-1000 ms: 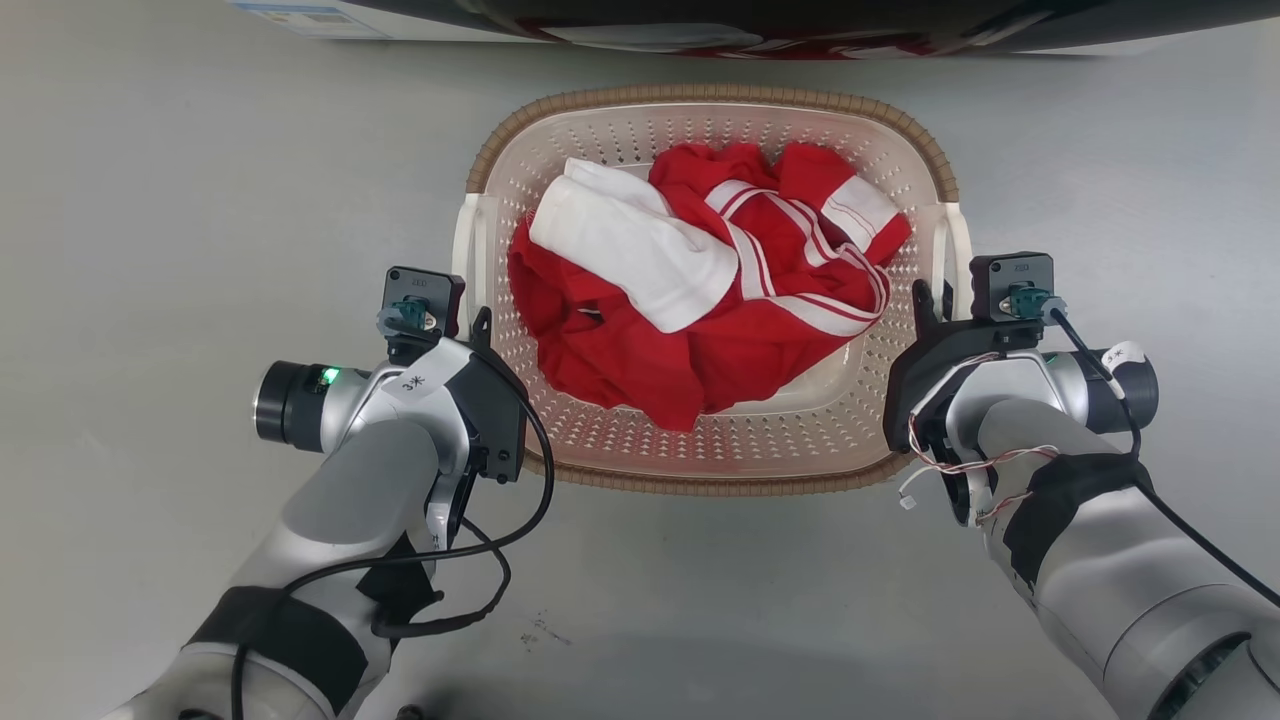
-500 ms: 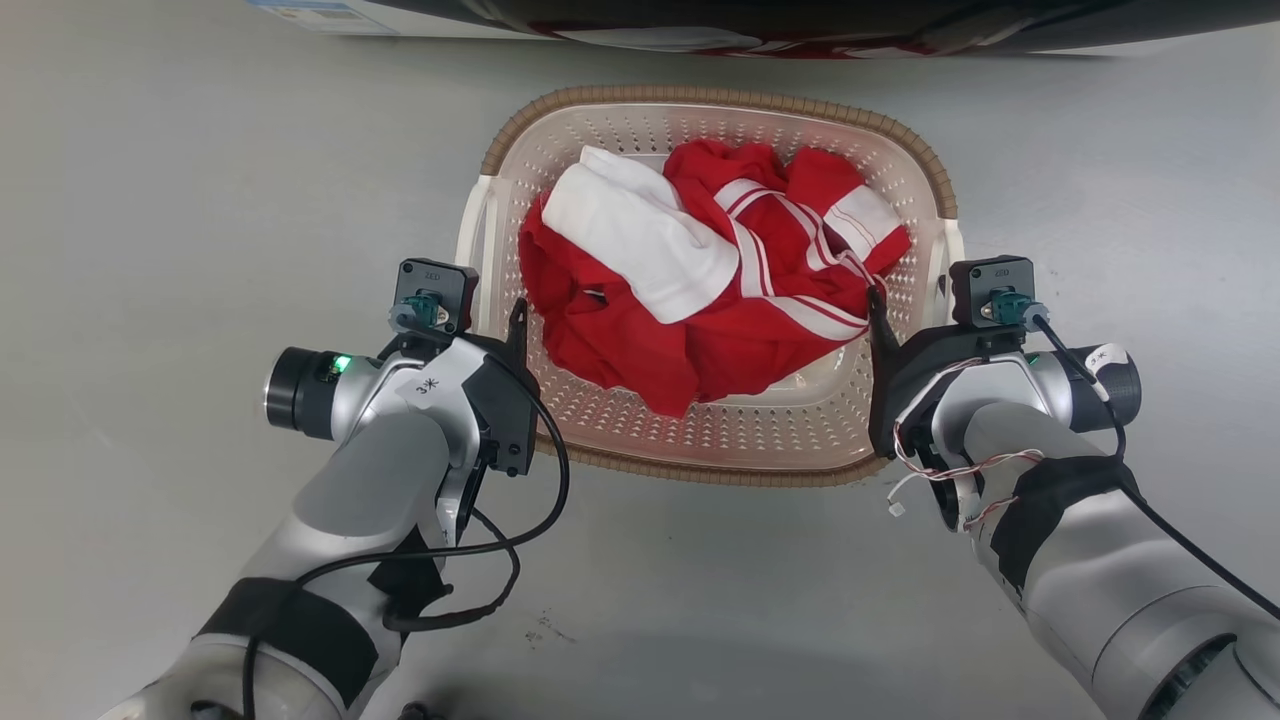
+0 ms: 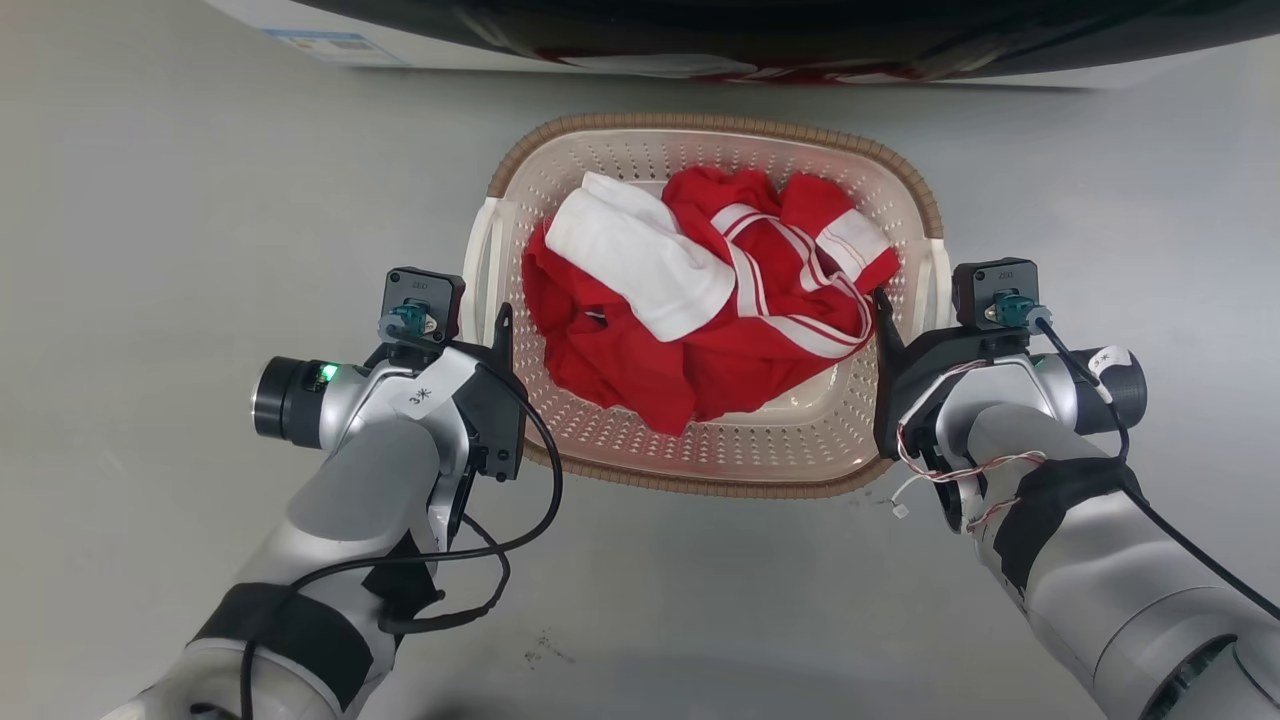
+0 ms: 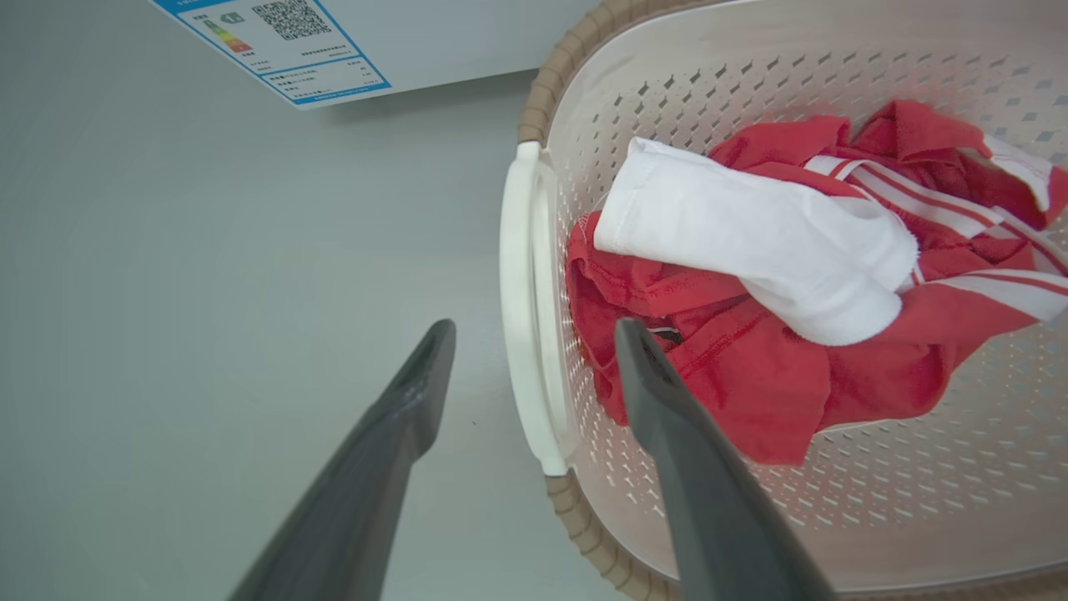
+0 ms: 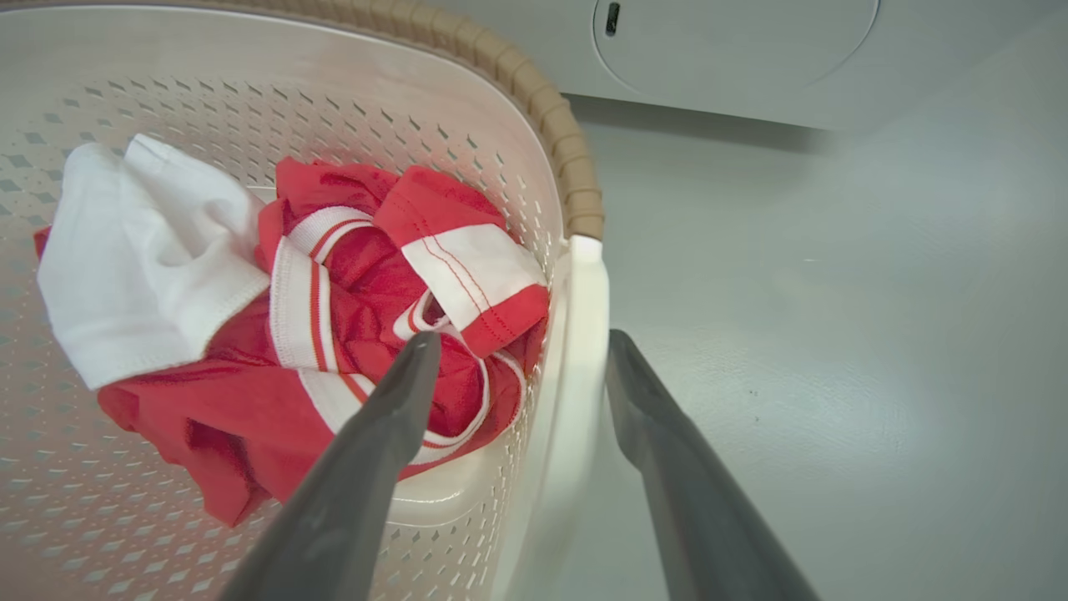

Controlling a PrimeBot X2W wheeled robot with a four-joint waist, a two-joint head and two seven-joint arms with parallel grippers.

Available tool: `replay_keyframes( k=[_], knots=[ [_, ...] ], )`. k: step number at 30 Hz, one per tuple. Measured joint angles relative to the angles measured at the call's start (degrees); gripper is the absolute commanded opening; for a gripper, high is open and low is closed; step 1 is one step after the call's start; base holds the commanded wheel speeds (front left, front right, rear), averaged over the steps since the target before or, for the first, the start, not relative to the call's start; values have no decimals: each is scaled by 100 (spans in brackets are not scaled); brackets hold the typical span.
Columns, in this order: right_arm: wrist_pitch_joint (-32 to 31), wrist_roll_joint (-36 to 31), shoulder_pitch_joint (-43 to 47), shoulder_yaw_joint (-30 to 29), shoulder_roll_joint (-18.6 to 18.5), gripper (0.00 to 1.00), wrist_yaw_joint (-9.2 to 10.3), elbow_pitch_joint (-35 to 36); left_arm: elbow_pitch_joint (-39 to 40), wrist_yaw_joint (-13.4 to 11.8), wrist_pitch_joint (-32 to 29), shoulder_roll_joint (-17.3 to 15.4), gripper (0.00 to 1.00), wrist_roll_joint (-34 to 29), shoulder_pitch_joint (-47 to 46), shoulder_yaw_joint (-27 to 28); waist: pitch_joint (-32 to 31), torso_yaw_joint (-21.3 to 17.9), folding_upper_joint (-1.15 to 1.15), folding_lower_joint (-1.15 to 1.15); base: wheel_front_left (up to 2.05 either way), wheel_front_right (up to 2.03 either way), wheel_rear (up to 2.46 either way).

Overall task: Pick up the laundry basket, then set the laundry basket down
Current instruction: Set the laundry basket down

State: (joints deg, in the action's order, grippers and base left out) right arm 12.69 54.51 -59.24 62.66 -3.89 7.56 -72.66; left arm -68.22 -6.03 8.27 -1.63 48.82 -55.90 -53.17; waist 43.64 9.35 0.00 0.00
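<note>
Bright even light, soft shadows, wrist views edge-warped.

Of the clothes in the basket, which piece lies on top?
The plain white garment, toward the left side of the laundry basket; it lies over the red clothing with white stripes.

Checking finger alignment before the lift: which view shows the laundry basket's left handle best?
The left wrist view: the left handle runs whole and close between the open fingers of the left gripper. The head view gives it small, seen from above. The right wrist view faces the right handle.
</note>
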Motion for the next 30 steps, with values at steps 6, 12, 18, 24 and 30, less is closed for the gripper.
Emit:
replay_keyframes(
  k=[6, 12, 18, 24, 30],
  knots=[
    [51, 1, 2, -35, 2, 100, 0, -5, -148, 5, 134, 0, 100, 0, 16, -54, -231, -26, 0, 0, 0, 0, 0],
    [103, -11, 2, -26, 2, 100, -22, -5, -194, 57, 330, -12, 100, 12, 166, 14, -548, -63, 0, 0, 0, 0, 0],
    [157, 2, 91, -152, 3, 100, -119, 34, -201, 151, 527, -107, 100, 115, 360, 215, -952, -118, 0, 0, 0, 0, 0],
    [159, 36, 361, -312, -11, 100, -210, 243, -144, 208, 603, -219, 100, 153, 623, 314, -1418, -181, 0, -1, 0, 0, 0],
    [159, 65, 681, -673, -49, 100, -209, 641, 188, 241, 604, -389, 100, 165, 992, 600, -1911, -251, 0, -1, 0, 0, 0]
  ],
)
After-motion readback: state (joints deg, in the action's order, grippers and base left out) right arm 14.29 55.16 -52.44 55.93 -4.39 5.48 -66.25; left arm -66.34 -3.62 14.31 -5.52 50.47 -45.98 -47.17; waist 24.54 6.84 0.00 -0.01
